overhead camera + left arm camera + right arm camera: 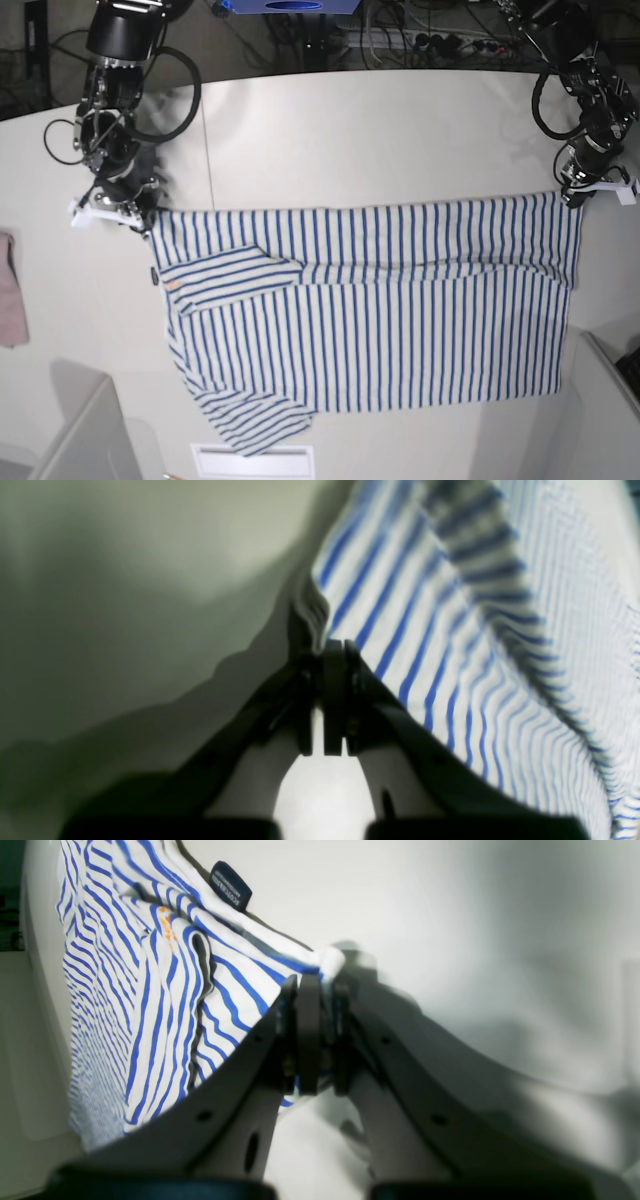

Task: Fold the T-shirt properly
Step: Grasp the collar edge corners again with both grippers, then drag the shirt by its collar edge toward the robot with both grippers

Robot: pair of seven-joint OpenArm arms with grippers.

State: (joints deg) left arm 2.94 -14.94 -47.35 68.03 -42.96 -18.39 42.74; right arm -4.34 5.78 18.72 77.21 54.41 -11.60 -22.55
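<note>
The white T-shirt (380, 300) with thin blue stripes lies spread across the table, stretched between both arms. My left gripper (327, 647) is shut on a corner of its striped edge; in the base view it (578, 193) sits at the shirt's upper right corner. My right gripper (320, 982) is shut on the shirt's edge near the dark neck label (231, 885); in the base view it (140, 215) sits at the upper left corner. A sleeve (228, 272) is folded over the body. Orange marks (165, 922) show on the cloth.
A plain pink cloth (10, 290) lies at the table's left edge. Cables and equipment (400, 35) sit behind the table's far edge. A grey bin edge (610, 380) is at lower right, another (70, 430) at lower left. A white label (252, 461) lies near the front.
</note>
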